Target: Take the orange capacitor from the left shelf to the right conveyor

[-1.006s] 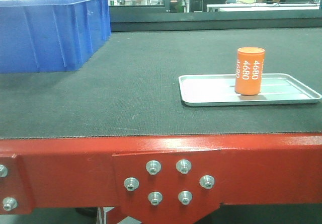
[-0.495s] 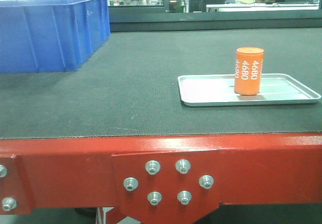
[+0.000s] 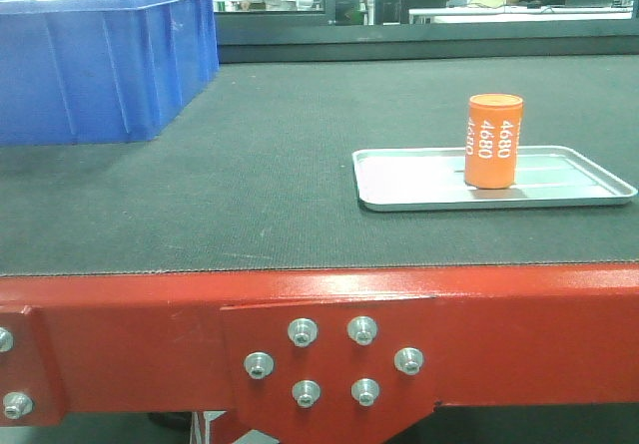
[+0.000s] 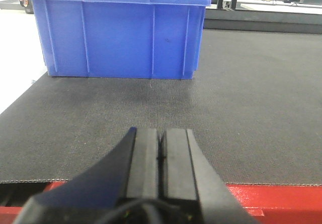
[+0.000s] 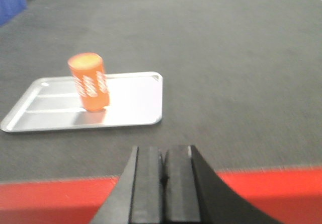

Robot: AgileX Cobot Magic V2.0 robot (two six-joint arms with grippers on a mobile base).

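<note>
Sitting at the far left on the conveyor belt (image 3: 280,165): a blue plastic bin (image 3: 100,60), open-topped, ribbed on its walls, well apart from everything else. Hanging just short of the belt's red bolted frame (image 3: 319,319) and facing that bin: the left gripper (image 4: 161,151), its 2 black pads pressing flat together with nothing between them.

Standing upright further right, inside the shallow silver tray (image 3: 419,190) and near its middle: the orange capacitor (image 3: 492,141), "4680" running vertically in white down its side. Already resting on the tray on the conveyor, not on any shelf; no shelf showing in these views.

Judging how it will handle: a rigid, smooth-walled cylinder, probably fairly dense for its bulk and somewhat slick, so likely to tip or roll if nudged near the top. Best taken across the mid-height of the side wall, pads squarely opposite each other, squeezing firmly without fear of crushing. Thin tray rim likely to slide on the belt if bumped.

Hovering at the near edge, right of the capacitor in its own view, above the red frame: the right gripper (image 5: 162,178), pads likewise closing on each other, empty, well apart from the capacitor (image 5: 90,81).
</note>
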